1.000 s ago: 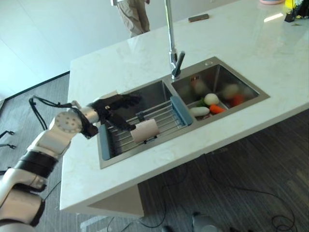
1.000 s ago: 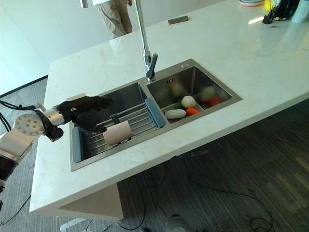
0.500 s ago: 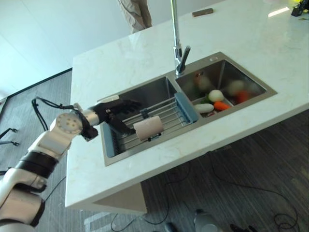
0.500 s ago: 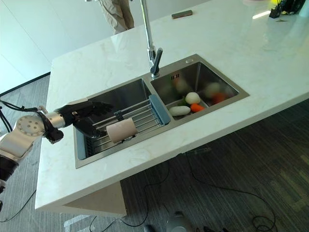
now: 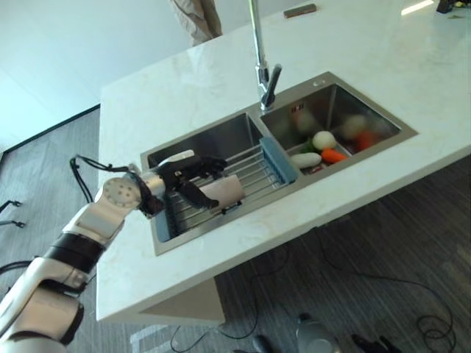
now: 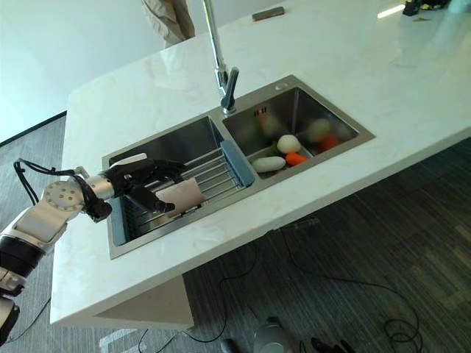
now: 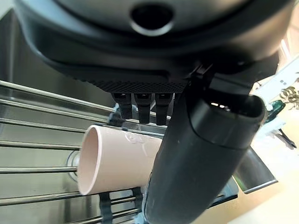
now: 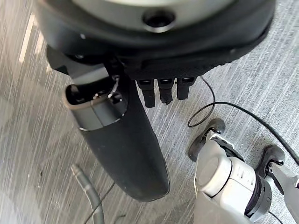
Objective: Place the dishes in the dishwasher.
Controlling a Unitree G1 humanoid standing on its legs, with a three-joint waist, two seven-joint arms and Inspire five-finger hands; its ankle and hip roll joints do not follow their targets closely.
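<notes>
Our left hand (image 5: pixel 190 176) sits left of centre in the left eye view, reaching in from the lower left over the left basin of the sink (image 5: pixel 368 151). In its wrist view the fingers (image 7: pixel 140 106) run out straight above a pale pink cup (image 7: pixel 117 156) while the thumb (image 7: pixel 196 163) passes along the cup's near side. We judge it spread around the cup and not yet clenched on it; whether the pads touch the wall we cannot tell.

The cup lies on its side on the wire rack (image 5: pixel 250 173) that spans the basin, directly under and just right of the hand in the head views. Its long axis runs roughly along the hand's reach, and in the wrist view its open mouth faces left. So the closing move would have to pinch across the cup's round body, thumb on one flank and fingers on the other.

Further right, the blue end of the rack (image 5: pixel 278 158) stands by the tap (image 5: pixel 263 70), and the right basin holds vegetables (image 5: pixel 320 151). Our right hand (image 8: pixel 126 135) hangs relaxed over the floor (image 8: pixel 243 79), well apart, so the left is plainly nearer.
</notes>
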